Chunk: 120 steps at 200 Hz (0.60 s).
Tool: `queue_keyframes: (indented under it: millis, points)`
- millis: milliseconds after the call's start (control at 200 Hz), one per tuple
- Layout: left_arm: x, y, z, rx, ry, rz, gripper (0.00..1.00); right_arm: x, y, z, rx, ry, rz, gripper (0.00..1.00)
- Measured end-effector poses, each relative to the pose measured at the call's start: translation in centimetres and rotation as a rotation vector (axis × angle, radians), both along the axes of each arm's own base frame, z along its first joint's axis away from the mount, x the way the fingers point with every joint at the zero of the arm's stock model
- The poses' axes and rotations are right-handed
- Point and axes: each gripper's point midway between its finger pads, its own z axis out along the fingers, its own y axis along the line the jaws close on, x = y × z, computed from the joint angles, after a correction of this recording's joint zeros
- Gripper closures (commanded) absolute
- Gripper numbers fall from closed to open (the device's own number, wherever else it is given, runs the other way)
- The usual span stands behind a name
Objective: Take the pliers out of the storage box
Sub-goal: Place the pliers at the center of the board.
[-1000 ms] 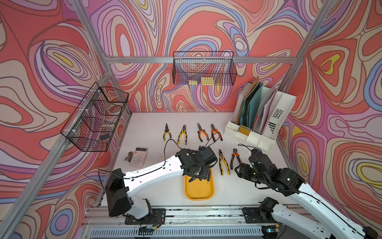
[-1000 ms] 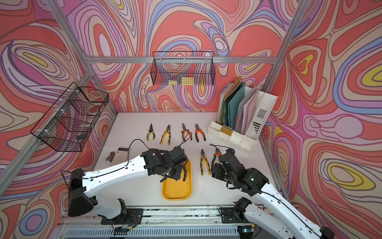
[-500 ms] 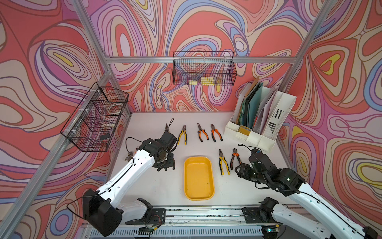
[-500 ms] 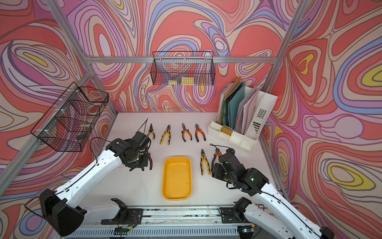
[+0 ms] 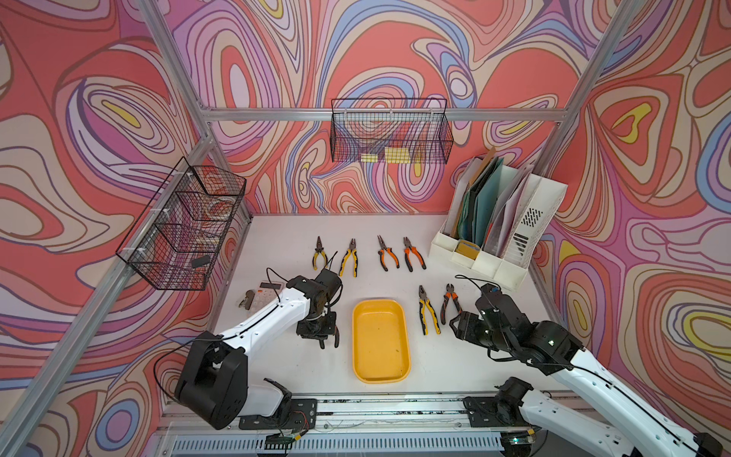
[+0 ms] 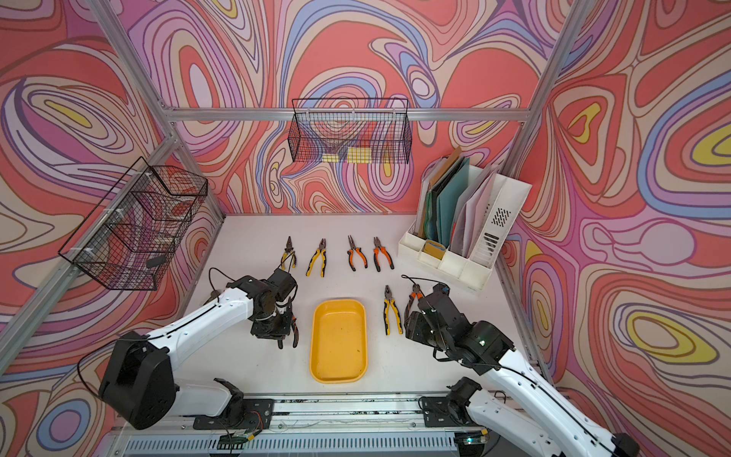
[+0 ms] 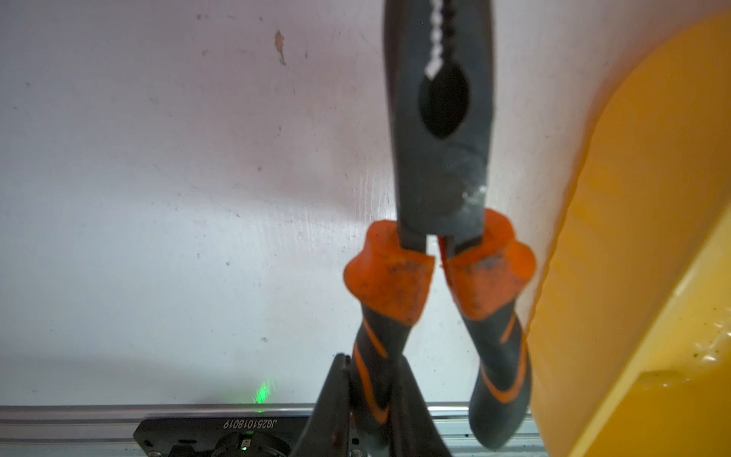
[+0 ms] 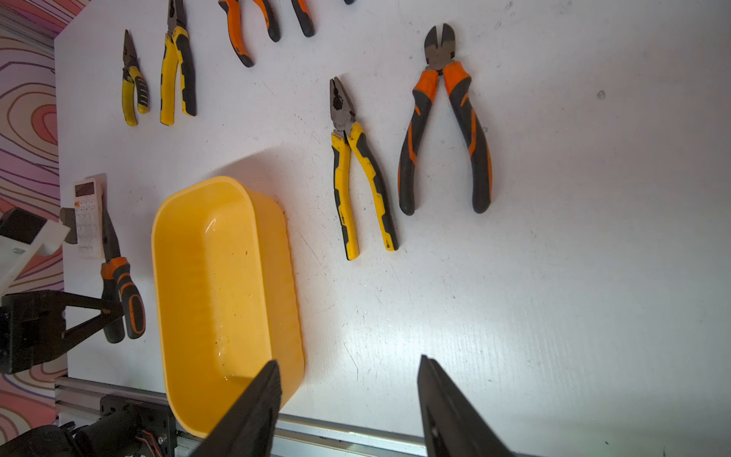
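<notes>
**Storage box (image 5: 381,344) sitting in the middle of the worktop (image 5: 285,233), every pair of pliers I can see lying outside it**

So the left hand (image 7: 372,360) is pinching one handle of an orange-and-black pair (image 7: 439,158). Its fingers are squeezed nearly together on that grip while the other handle is sticking out free. It's holding the pair just beside the box, on the robot's left of it, with the metal nose pointing toward the back wall and roughly at the calculator (image 8: 87,221). I can't tell from here whether the pair is touching the worktop or hanging a bit above it.

The right hand (image 8: 348,361) is hovering on the other side of the box near the front edge, fingers standing about halfway apart and gripping nothing.

The other six are lying flat on the worktop, noses toward the back. Four are making a row further back: a small yellow pair (image 5: 319,249), a longer yellow-and-black pair (image 5: 351,251), an orange long-nose pair (image 5: 384,249) and an orange combination pair (image 5: 408,248). Two more are lying side by side between the box and the right arm: a yellow-and-black combination pair (image 5: 423,297) nearest the box, and orange-handled cutters (image 5: 450,292) beyond it. The white file organizer (image 5: 532,221) is standing in the back right corner.
</notes>
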Motion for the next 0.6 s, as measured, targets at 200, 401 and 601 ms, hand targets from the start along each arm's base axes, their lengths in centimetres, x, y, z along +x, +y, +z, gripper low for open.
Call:
queue_keyframes:
  millis: [200, 401, 601]
  points:
    - [0.0, -0.3, -4.2, 0.019, 0.067, 0.02, 1.0, 0.1, 0.0, 0.0, -0.001, -0.003, -0.002, 0.4]
    - [1.0, -0.3, -4.5, 0.031, 0.033, 0.022, 1.0, 0.1, -0.3, 0.0, -0.015, -0.009, -0.01, 0.35]
    - [2.4, -0.1, -4.6, 0.075, 0.013, 0.019, 0.55, 0.1, -0.3, -0.1, -0.019, -0.004, -0.009, 0.29]
